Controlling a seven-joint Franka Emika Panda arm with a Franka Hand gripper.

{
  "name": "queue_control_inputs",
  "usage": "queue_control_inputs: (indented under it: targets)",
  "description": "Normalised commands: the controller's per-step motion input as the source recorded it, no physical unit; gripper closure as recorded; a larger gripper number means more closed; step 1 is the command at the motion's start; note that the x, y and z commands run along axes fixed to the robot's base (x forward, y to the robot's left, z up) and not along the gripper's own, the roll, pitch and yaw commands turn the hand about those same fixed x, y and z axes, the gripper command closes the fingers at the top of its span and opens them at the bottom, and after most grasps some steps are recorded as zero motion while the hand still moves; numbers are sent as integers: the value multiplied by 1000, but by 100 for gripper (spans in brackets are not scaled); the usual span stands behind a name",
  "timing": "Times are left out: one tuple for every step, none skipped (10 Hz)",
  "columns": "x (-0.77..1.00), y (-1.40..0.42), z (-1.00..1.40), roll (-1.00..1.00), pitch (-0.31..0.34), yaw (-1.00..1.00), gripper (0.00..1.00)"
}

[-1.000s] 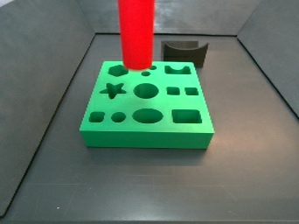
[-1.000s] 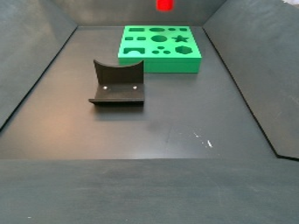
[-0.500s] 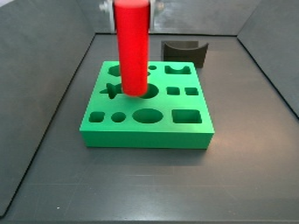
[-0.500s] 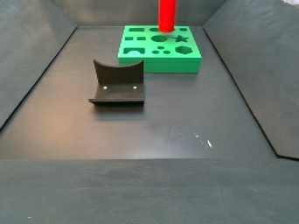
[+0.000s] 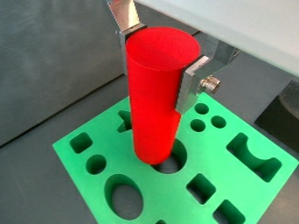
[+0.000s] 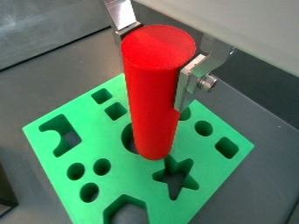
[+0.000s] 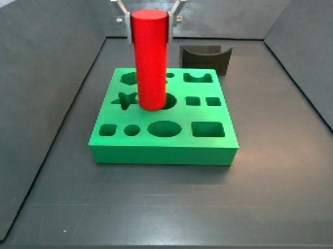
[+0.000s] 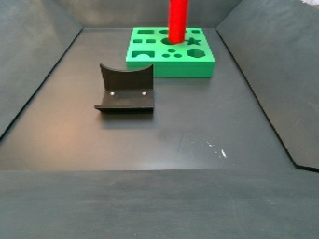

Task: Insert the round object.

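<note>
The end effector (image 5: 163, 54) is pinching the top of the red cylinder (image 5: 156, 96), holding it upright above the green block (image 5: 251, 179). Compared with half a second ago, the cylinder is sitting lower, its bottom end now at the edge of the round hole (image 6: 132, 140) at the block's middle. The fixture (image 8: 125, 90) is standing apart on the surface (image 8: 187, 131), unmoved.

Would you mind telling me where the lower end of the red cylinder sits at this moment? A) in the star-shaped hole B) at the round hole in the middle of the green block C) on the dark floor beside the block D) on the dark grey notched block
B: in both wrist views the red cylinder, upright and clamped near its top by the hand, meets the green block at its central round hole.
</note>
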Motion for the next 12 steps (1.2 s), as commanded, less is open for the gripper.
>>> queue_control_inputs:
  targets:
    - [357,0,-531,327,0,0,100]
    - [0,0,-460,307,-216,0,100]
    - [0,-29,-423,339,-214,0,100]
    - [0,-60,-451,250,-131,0,100]
    - [0,-66,-366,0,-94,-20,100]
    - [214,-74,-357,-6,-27,-54,100]
    - [383,-20,-417,-9,0,-60,100]
    - [511,0,-437,13,26,0,100]
    - [511,0,-431,93,41,0,100]
    - [263,0,-403,83,0,0,100]
    - [149,0,-366,4,0,0,100]
    - [223,0,-383,0,0,-26,100]
